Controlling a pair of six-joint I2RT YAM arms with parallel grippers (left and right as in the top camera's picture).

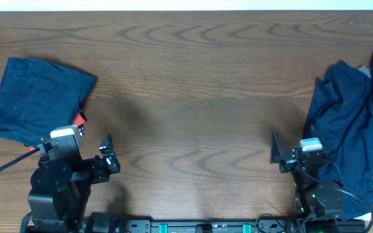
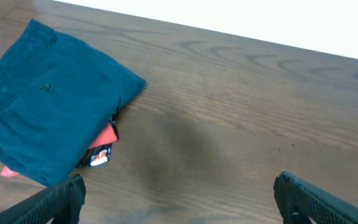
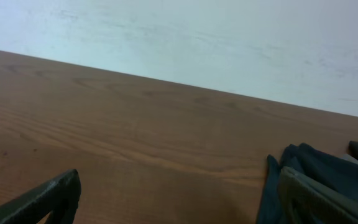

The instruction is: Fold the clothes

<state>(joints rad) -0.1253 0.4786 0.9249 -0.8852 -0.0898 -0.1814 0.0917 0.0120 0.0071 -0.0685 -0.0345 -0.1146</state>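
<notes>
Presently, one navy garment (image 1: pixel 37 100) lies folded beyond the open left gripper (image 1: pixel 109 155); a crumpled pile (image 1: pixel 355 129) beside the open right gripper (image 1: pixel 277 155) awaits folding.

The table (image 1: pixel 193 97) is smooth, grained brown wood. The folded garment (image 1: pixel 37 97) and the crumpled heap (image 1: pixel 355 123) are soft, matt navy cloth.

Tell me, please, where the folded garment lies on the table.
In the overhead view the folded garment lies at the left side of the table, just beyond the left tool, red cloth poking out from under its near right edge.
</notes>
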